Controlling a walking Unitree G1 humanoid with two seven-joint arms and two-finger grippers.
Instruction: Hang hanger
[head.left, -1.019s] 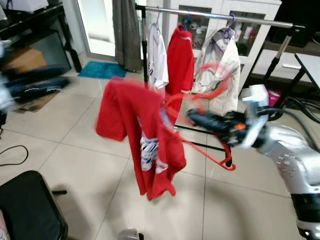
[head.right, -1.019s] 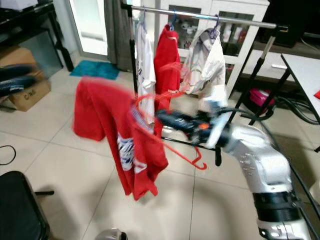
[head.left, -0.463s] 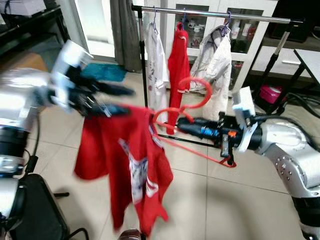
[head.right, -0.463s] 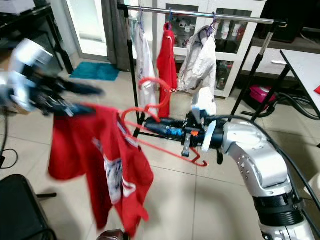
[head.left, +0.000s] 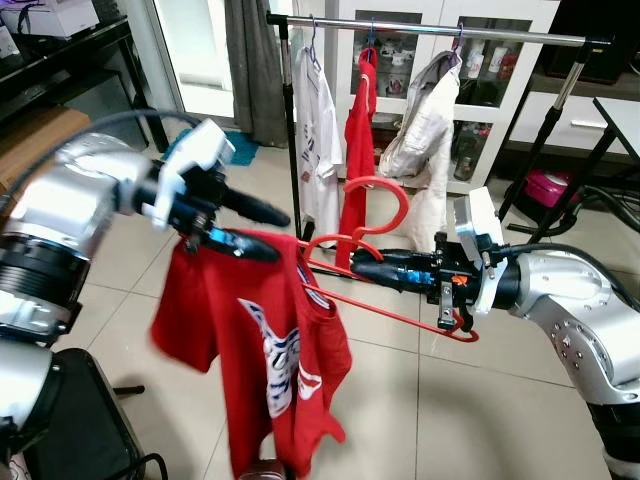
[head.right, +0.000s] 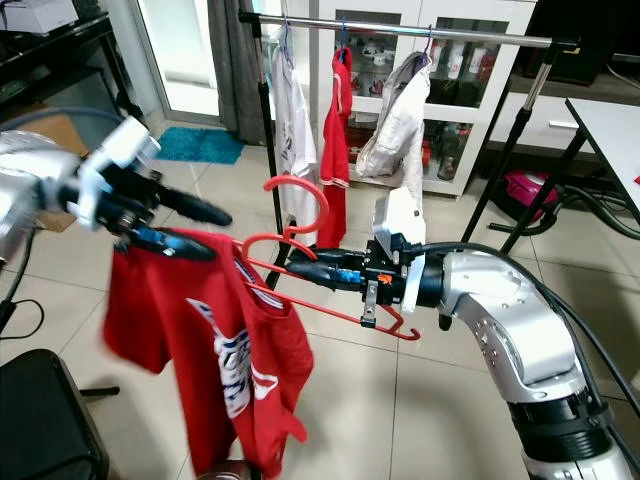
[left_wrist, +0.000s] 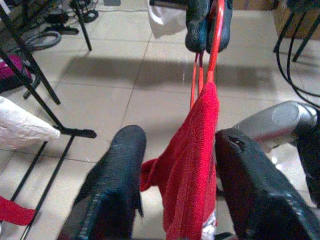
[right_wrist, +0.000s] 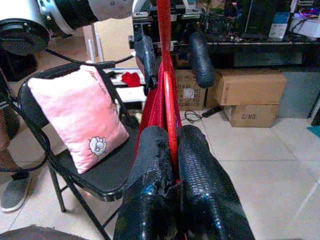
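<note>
- The right end effector (head.left: 365, 268) was clamped on the red hanger (head.left: 385, 262), its two fingers (right_wrist: 205, 192) pressed together on the wire near the neck.
- The hanger lay in the air in front of the robot, long axis roughly level and running from the robot's left to its right. Its hook (head.left: 385, 196) curved upward, and its bare end dipped under the right wrist.
- A red shirt (head.left: 270, 340) draped off the hanger's left end and hung toward the floor.
- The left end effector (head.left: 250, 228) sat at the shirt's shoulder with its fingers (left_wrist: 112, 192) spread either side of the cloth, not pinching it, as far as I could judge.
- The rail (head.left: 440, 30) stood ahead and above the hook, well apart from it, carrying a white shirt (head.left: 318, 140), a red garment (head.left: 357, 140) and a pale jacket (head.left: 425, 135).
- The right arm held the hanger, so the lift forward and up to the rail would likely fall to it.
</note>
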